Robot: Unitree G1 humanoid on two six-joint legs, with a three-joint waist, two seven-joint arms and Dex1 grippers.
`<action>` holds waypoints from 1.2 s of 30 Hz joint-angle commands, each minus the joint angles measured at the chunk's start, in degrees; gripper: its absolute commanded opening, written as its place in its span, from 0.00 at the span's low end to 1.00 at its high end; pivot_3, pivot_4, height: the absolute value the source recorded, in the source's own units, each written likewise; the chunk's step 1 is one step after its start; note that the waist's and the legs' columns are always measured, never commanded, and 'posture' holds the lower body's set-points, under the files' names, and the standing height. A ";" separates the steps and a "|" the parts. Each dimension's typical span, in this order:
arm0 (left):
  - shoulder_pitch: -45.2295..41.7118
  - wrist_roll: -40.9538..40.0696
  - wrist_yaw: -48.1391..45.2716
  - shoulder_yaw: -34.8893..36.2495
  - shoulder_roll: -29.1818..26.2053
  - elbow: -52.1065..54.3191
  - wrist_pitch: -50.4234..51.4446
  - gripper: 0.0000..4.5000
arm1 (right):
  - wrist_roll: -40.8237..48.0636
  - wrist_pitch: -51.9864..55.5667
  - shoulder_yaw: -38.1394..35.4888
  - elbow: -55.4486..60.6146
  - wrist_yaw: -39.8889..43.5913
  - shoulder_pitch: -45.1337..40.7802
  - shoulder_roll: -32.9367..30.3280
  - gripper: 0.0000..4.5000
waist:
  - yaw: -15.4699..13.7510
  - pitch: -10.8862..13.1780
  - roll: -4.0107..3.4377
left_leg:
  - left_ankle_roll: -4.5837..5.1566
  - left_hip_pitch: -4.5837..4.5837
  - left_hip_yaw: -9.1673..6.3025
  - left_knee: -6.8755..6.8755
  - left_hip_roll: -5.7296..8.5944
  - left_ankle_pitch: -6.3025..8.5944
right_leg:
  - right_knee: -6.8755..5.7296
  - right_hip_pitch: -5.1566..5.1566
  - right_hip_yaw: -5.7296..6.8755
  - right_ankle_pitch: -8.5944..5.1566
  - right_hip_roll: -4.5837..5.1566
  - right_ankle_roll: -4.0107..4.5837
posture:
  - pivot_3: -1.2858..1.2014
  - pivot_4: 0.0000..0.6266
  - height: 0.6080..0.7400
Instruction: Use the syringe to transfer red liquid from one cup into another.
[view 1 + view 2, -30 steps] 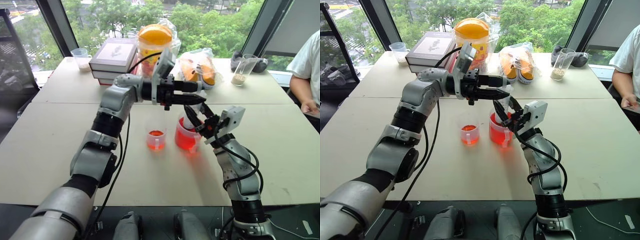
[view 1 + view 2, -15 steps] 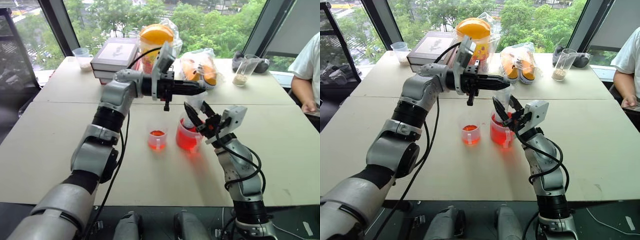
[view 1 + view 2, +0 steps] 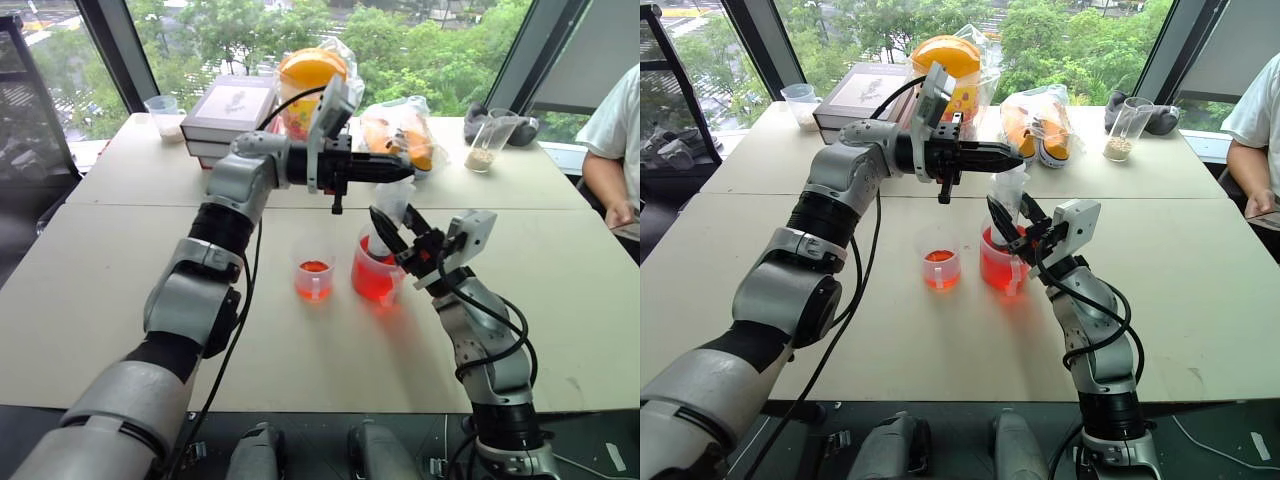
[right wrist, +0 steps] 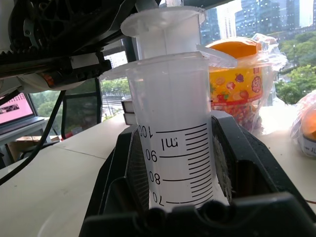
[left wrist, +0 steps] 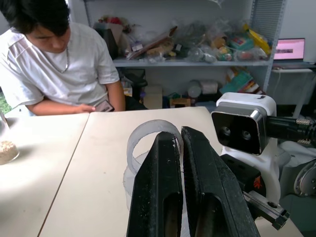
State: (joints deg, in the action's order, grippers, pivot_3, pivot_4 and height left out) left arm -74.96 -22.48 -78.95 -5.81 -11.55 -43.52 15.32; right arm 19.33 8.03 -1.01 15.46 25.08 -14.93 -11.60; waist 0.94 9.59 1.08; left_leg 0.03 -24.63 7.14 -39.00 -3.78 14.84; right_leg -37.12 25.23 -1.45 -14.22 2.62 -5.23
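My right gripper [image 3: 398, 228] is shut on the barrel of the clear syringe [image 4: 173, 123]. The syringe stands upright with its lower end inside the handled cup [image 3: 375, 280]. That cup holds red liquid [image 3: 372, 288]. Just left of it stands the small cup [image 3: 313, 280], with a little red liquid in it. My left gripper [image 3: 405, 172] is shut and points level toward the right. Its fingertips [image 5: 168, 148] hover right over the syringe's white plunger top [image 4: 163, 22]. I cannot tell whether they touch it.
At the table's far side stand a stack of books [image 3: 230, 112], an orange-lidded jar [image 3: 310, 80], a plastic bag of orange items [image 3: 400, 135], a cup with grains [image 3: 487, 140] and a cloudy cup [image 3: 162, 115]. A person [image 3: 615, 140] sits at the right edge.
My left gripper's fingers stood apart near the plunger and have closed together. The right gripper and syringe have kept still.
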 commanded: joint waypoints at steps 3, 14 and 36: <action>-5.88 -1.46 2.45 5.39 -1.34 1.21 -3.82 0.01 | -0.25 1.30 3.21 1.30 2.10 1.77 -0.65 0.31 | 0.02 0.00 0.00 | 0.00 0.00 0.00 0.00 0.00 0.00 | 0.00 0.00 0.00 0.00 0.00 0.01 | 0.52 0.24 1.00; -4.60 -1.80 0.80 4.47 -1.59 2.24 0.14 0.01 | -0.31 1.95 2.06 3.27 0.89 -0.47 -1.06 0.31 | 0.03 0.00 0.00 | 0.00 0.00 0.00 0.00 0.00 0.00 | 0.00 0.00 0.00 0.00 0.00 -0.01 | 0.52 0.24 1.00; 5.70 -1.99 0.29 6.16 -13.31 15.18 8.34 0.98 | 3.00 7.67 -2.50 7.15 -0.29 -5.48 -4.49 0.31 | 0.07 0.00 0.00 | 0.01 0.01 0.01 0.01 -0.02 0.01 | -0.07 0.02 0.00 0.03 0.00 -0.06 | 0.52 0.24 1.00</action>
State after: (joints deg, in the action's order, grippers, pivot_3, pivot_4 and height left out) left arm -68.80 -23.29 -78.93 -1.23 -23.83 -31.30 23.03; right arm 21.23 16.08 -2.69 20.15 24.61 -19.28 -15.89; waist 1.01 9.59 1.08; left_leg 0.04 -24.62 7.16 -39.00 -3.81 14.84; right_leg -37.18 25.24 -1.45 -14.18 2.62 -5.29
